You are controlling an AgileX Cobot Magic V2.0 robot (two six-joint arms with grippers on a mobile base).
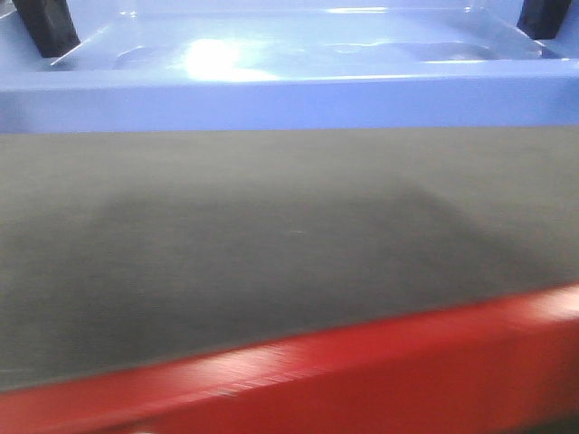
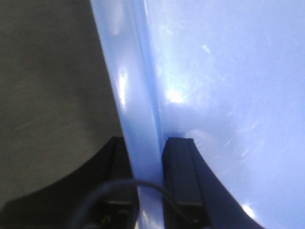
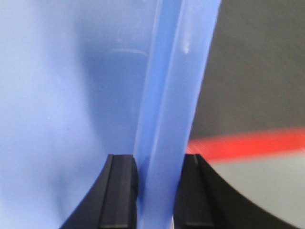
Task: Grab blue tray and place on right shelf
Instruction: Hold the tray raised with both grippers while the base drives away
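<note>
The blue tray (image 1: 289, 90) spans the top of the front view, glossy and shallow, held above a dark table. My left gripper (image 1: 47, 27) is at its left end and my right gripper (image 1: 545, 16) at its right end. In the left wrist view the left gripper (image 2: 150, 143) is shut on the tray's rolled rim (image 2: 138, 95), one black finger on each side. The right gripper (image 3: 159, 160) is shut on the opposite rim (image 3: 176, 95) in the same way. The right shelf is out of view.
A dark fabric-topped table (image 1: 271, 235) fills the middle of the front view, with a red front edge (image 1: 407, 371) below it. The fabric (image 2: 47, 71) lies under the tray's left side. A red band (image 3: 248, 143) shows beyond the right rim.
</note>
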